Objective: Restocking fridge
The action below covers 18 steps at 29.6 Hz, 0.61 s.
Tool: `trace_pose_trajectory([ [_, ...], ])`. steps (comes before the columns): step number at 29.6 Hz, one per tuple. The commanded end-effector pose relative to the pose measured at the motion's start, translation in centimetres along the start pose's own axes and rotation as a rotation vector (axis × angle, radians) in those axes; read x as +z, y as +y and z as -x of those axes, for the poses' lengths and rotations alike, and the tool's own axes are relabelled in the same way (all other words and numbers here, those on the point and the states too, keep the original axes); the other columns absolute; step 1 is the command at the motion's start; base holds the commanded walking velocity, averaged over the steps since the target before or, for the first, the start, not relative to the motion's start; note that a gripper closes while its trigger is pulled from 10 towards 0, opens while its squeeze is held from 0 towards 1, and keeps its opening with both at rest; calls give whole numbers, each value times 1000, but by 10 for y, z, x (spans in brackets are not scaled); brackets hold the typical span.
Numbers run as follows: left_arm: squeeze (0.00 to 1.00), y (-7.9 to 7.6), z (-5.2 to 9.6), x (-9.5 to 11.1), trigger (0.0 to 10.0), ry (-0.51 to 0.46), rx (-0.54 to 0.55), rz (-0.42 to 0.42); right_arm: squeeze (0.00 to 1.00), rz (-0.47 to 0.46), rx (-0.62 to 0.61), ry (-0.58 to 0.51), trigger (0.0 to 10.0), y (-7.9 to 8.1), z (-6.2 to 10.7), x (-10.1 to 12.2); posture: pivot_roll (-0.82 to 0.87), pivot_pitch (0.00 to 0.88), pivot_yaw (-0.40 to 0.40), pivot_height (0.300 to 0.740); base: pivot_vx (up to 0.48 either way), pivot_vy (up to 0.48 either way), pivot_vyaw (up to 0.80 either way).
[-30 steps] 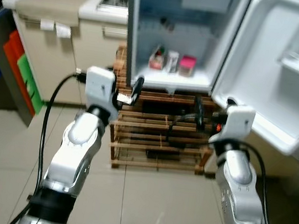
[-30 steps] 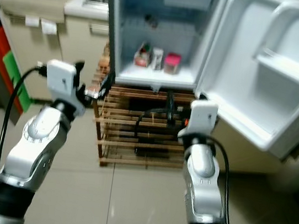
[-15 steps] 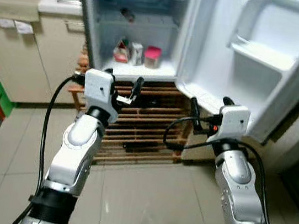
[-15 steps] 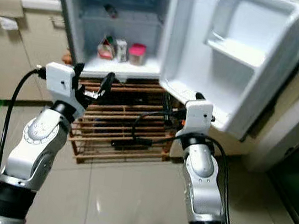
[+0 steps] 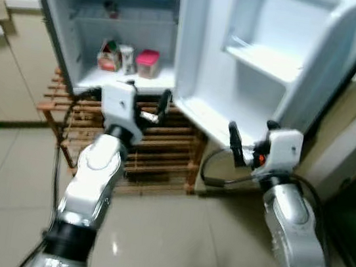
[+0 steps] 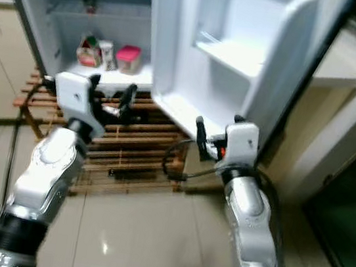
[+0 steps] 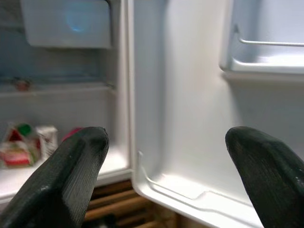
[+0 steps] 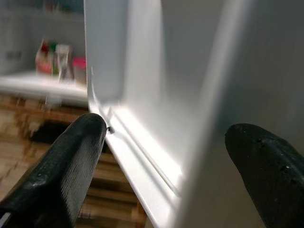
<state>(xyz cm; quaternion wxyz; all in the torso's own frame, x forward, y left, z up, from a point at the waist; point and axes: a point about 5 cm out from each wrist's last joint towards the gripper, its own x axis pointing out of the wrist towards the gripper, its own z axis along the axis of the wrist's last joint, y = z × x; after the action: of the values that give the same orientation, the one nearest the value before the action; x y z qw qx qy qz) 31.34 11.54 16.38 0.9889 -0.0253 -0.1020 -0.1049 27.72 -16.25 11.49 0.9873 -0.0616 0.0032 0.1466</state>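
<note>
Fridge door (image 5: 270, 47) – smooth glossy white plastic; rack (image 5: 162, 151) – slatted wood (unpainted); floor tiles (image 5: 168, 252) glossy.

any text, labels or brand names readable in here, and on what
None can be read.
Carton on the fridge shelf: printing too blurred.
White cup: label marks too small.
Pink-lidded tub: no lettering visible.
Fridge door: plain white.
</note>
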Motion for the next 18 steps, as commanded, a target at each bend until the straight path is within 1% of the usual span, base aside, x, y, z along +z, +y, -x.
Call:
trace_pose_trajectory([
  [1,0,19,-2,-3,10000,21,78,-22,0,-13,89,29,10000,11,1,-2,-120,0,29,740,0,0,0],
  [3,0,24,-3,-9,10000,57,90,-14,0,0,122,105,10000,8,10,-13,-116,0,24,740,0,0,0],
  [4,0,29,-4,-14,10000,92,105,-30,0,44,160,203,10000,4,21,-27,-116,0,23,740,0,0,0],
  [5,0,31,-4,-16,10000,106,108,-37,0,65,166,252,10000,0,26,-34,-116,0,23,740,0,0,0],
  [6,0,31,-4,-16,10000,106,108,-37,0,65,166,252,10000,0,26,-34,-116,0,23,740,0,0,0],
  [7,0,32,-5,-17,10000,114,109,-41,0,78,169,282,10000,-3,29,-37,-116,0,23,740,0,0,0],
  [8,0,33,-5,-19,10000,125,114,-50,0,105,164,363,10000,-9,34,-47,-121,0,23,740,0,0,0],
  [9,0,34,-5,-21,10000,132,118,-57,0,123,158,418,10000,-13,38,-53,-121,0,23,740,0,0,0],
  [10,0,35,-5,-25,10000,159,123,-71,0,165,143,536,10000,-23,48,-67,-125,0,25,740,0,0,0],
  [12,0,36,-5,-30,10000,187,133,-80,0,175,56,583,10000,-37,51,-73,-129,0,28,740,0,0,0],
  [13,0,37,-4,-38,10000,238,136,-93,0,187,-68,599,10000,-54,49,-73,-129,0,28,740,0,0,0],
  [14,0,38,-3,-45,10000,282,132,-114,0,201,-150,610,10000,-64,48,-73,-131,0,30,740,0,0,0],
  [15,0,38,-3,-45,10000,282,132,-114,0,201,-150,610,10000,-64,48,-73,-131,0,30,740,0,0,0],
  [16,0,38,-2,-50,10000,312,128,-130,0,210,-202,617,10000,-70,48,-72,-131,0,30,740,0,0,0],
  [17,0,38,4,-70,10000,425,106,-142,0,243,-300,616,10000,-85,47,-70,-131,0,30,740,0,0,0],
  [18,0,38,16,-93,10000,558,76,-151,0,272,-406,602,10000,-100,48,-66,-131,0,33,740,0,0,0],
])
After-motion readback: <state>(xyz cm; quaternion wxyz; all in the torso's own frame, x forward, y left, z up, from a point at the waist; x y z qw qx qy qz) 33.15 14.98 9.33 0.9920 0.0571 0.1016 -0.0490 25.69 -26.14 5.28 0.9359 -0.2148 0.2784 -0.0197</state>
